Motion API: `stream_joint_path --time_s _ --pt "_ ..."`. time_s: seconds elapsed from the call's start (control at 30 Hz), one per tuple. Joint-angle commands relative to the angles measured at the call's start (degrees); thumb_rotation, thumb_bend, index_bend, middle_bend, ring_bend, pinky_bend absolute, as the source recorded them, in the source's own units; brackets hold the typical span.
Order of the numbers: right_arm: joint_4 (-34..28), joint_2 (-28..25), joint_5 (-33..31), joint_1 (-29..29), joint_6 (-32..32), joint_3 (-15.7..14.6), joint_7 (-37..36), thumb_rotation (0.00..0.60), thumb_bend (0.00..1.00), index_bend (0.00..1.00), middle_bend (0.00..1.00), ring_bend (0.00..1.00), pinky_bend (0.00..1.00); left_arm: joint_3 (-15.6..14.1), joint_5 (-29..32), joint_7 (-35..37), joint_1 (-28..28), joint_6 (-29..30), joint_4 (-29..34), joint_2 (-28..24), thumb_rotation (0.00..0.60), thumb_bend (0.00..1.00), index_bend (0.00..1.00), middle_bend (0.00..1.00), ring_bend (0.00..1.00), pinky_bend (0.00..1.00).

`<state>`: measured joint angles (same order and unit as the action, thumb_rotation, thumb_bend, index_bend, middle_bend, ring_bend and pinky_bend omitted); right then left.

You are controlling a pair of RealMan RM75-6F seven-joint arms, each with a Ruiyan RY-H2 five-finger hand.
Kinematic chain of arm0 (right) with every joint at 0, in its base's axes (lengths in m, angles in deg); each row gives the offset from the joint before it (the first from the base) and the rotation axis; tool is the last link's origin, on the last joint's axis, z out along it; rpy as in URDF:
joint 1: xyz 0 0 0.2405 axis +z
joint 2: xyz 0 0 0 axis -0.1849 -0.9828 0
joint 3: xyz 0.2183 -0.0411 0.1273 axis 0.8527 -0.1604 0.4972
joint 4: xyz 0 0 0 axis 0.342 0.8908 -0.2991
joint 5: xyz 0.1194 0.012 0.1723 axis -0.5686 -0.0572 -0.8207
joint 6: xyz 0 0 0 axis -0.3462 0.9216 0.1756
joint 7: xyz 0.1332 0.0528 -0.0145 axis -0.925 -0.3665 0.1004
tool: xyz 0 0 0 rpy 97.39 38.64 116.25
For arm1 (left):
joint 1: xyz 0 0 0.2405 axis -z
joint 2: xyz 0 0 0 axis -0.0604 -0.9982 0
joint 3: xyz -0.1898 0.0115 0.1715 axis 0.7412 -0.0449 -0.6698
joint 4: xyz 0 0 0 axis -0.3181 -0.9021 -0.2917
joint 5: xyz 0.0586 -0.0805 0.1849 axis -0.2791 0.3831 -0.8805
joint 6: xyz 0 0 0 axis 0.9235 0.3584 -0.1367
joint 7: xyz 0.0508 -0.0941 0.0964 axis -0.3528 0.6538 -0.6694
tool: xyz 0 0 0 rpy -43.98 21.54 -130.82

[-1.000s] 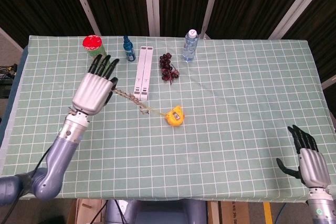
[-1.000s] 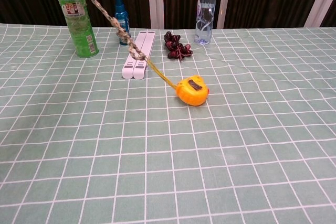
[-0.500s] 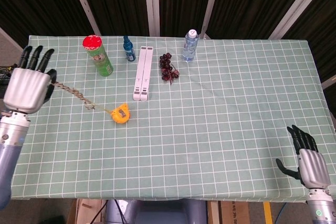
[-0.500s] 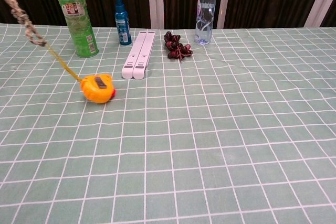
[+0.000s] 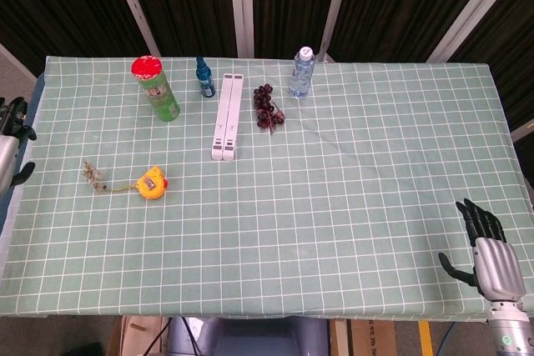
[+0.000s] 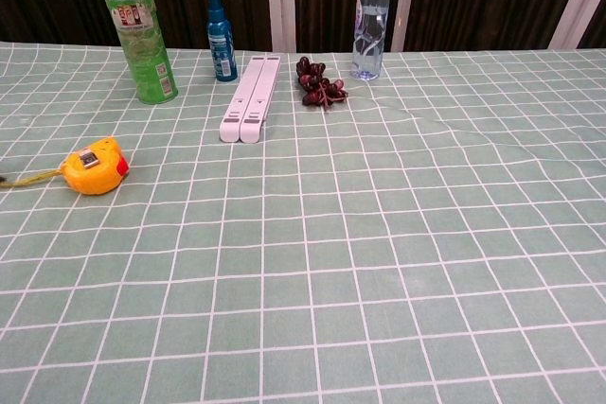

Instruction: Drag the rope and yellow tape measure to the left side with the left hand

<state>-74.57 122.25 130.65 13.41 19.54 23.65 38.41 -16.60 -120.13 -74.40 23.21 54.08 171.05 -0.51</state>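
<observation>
The yellow tape measure [image 5: 151, 183] lies on the green checked tablecloth at the left, with a short strip of yellow tape running left to the frayed rope [image 5: 95, 176], which lies slack on the cloth. In the chest view the tape measure [image 6: 95, 166] sits at the left edge and the rope is out of frame. My left hand [image 5: 8, 143] shows only partly at the far left edge of the head view, off the table, apart from the rope and holding nothing. My right hand [image 5: 488, 249] hangs with its fingers spread over the front right corner.
Along the back stand a green can with a red lid [image 5: 156, 87], a small blue bottle [image 5: 204, 77], a white folded bar [image 5: 225, 116], a dark bunch of grapes [image 5: 267, 107] and a water bottle [image 5: 302, 72].
The left hand dragged the rope and tape measure leftward across the table, then let the rope go and withdrew past the left edge. The right hand has not moved.
</observation>
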Motion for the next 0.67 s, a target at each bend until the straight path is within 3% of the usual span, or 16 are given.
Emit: stream_joint_path --time_s 0.03,0.2,0.3,0.47,0.67 --pt "0.08 -0.08 0.09 -0.02 0.03 -0.05 0.12 0.6 0.32 0.0 0.0 0.0 0.0 -1.55 -0.7 2.45 -1.92 -0.6 1.31 -0.14 0.6 0.05 0.2 0.0 0.0 0.0" --pt "0.32 -0.31 0.77 0.0 -0.11 -0.43 0.3 0.6 0.32 0.0 0.0 0.0 0.0 -3.89 -3.62 9.58 -6.69 2.02 5.96 1.0 0.6 0.05 0.11 0.0 0.0 0.0" --pt "1.02 -0.32 1.87 0.18 -0.04 -0.71 0.79 0.6 0.32 0.0 0.0 0.0 0.0 -6.08 -9.39 15.07 -10.96 6.81 7.8 3.75 0.6 0.04 0.07 0.0 0.0 0.0" --pt "2.21 0.4 3.23 0.44 0.31 -0.91 1.95 0.6 0.32 0.0 0.0 0.0 0.0 -10.56 -21.17 16.77 -17.35 15.74 2.24 11.78 0.6 0.04 0.0 0.0 0.0 0.0" --pt "2.71 0.58 4.63 0.33 1.09 -1.27 2.8 0.6 0.32 0.0 0.0 0.0 0.0 -12.32 -26.38 16.07 -20.8 20.33 -4.08 17.26 0.6 0.03 0.0 0.0 0.0 0.0"
